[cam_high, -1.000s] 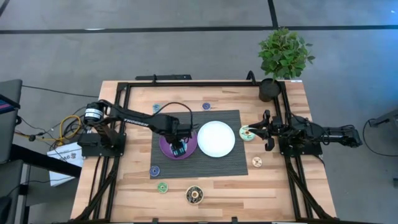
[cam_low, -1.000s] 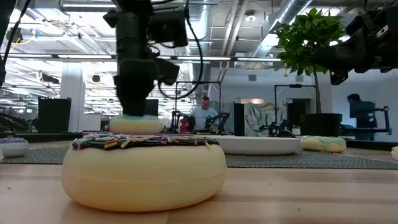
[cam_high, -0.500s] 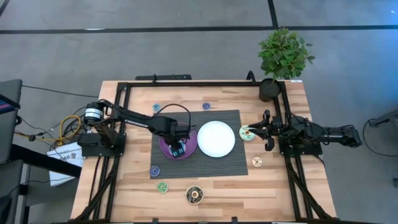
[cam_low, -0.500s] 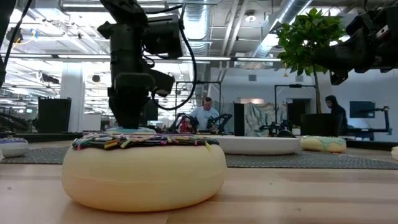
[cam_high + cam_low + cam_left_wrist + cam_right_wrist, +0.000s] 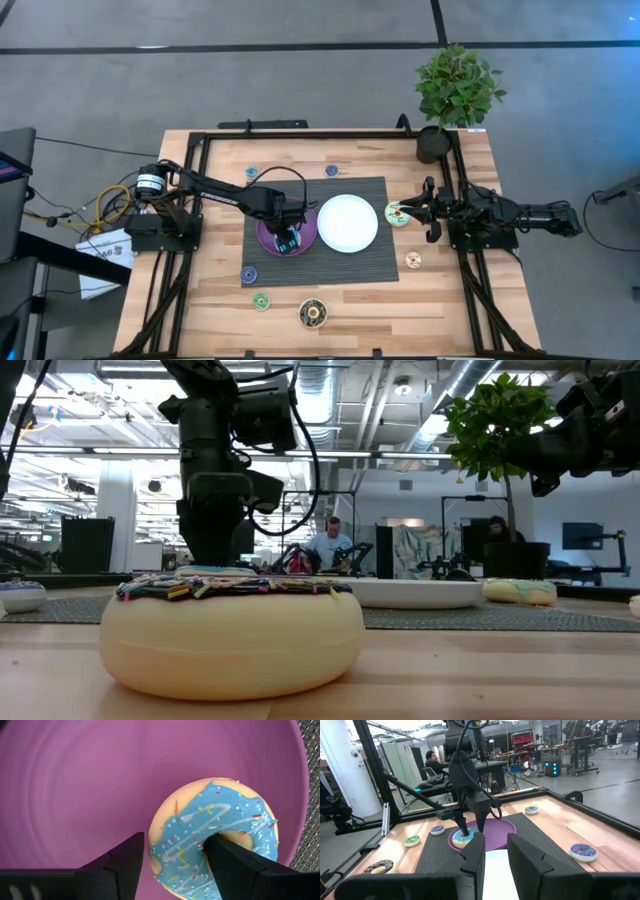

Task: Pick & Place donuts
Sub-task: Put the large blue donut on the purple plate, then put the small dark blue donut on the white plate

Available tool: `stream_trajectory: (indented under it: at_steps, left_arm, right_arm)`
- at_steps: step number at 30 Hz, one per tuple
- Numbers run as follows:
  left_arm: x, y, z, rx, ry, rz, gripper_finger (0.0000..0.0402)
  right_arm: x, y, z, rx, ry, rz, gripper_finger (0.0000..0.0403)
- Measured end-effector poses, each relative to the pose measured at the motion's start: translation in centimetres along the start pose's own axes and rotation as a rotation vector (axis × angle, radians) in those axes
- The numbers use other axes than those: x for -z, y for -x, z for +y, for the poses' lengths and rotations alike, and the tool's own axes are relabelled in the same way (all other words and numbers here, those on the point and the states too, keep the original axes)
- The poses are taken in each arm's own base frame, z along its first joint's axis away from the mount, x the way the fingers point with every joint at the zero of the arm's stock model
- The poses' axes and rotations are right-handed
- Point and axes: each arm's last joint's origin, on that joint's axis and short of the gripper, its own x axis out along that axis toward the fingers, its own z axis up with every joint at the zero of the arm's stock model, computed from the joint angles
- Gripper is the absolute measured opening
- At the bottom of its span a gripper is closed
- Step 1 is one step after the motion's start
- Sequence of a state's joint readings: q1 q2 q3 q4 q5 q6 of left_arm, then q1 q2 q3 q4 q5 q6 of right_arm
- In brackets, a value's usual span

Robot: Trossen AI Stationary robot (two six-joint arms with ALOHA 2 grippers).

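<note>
Cyan donut (image 5: 215, 840) near purple plate (image 5: 75, 785) rim, left gripper (image 5: 172, 857) astride

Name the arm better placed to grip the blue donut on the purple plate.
Left. Its pincer is already open astride the blue donut on the purple plate; the right pincer waits at the table's edge.

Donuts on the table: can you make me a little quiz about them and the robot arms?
1. Which plate holds the blue donut? A: the purple plate. B: the white plate.
2. True or false: two donuts lie on the white plate.
3. Fill in: the ___ end effector is down over the purple plate.
Key: 1 A. 2 false. 3 left; the left end effector is there.
</note>
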State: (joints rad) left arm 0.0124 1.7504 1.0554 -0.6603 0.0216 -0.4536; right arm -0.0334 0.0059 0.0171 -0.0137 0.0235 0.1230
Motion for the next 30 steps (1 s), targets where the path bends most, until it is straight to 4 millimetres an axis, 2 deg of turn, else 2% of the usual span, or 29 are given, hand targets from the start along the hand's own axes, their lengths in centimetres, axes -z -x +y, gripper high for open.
stream_trajectory:
  at_steps: [5,11,21,26,30]
  left_arm:
    - [-0.1,0.2,-0.1,-0.001,-0.002,0.000,0.0236]
    - [-1.0,1.3,-0.5,0.003,-0.037,-0.014,0.0260]
    - [-1.3,3.0,-0.5,-0.067,-0.096,0.041,0.0263]
    - [-1.6,5.6,-0.5,-0.106,-0.128,-0.013,0.0263]
    - [-1.9,9.0,0.0,-0.119,-0.191,-0.135,0.0263]
  right_arm:
    - [0.0,0.0,0.0,0.000,0.000,0.000,0.0073]
    - [0.0,0.0,0.0,0.000,0.000,0.000,0.0073]
    - [0.0,0.0,0.0,0.000,0.000,0.000,0.0073]
    - [0.0,0.0,0.0,0.000,0.000,0.000,0.0073]
    - [0.0,0.0,0.0,0.000,0.000,0.000,0.0073]
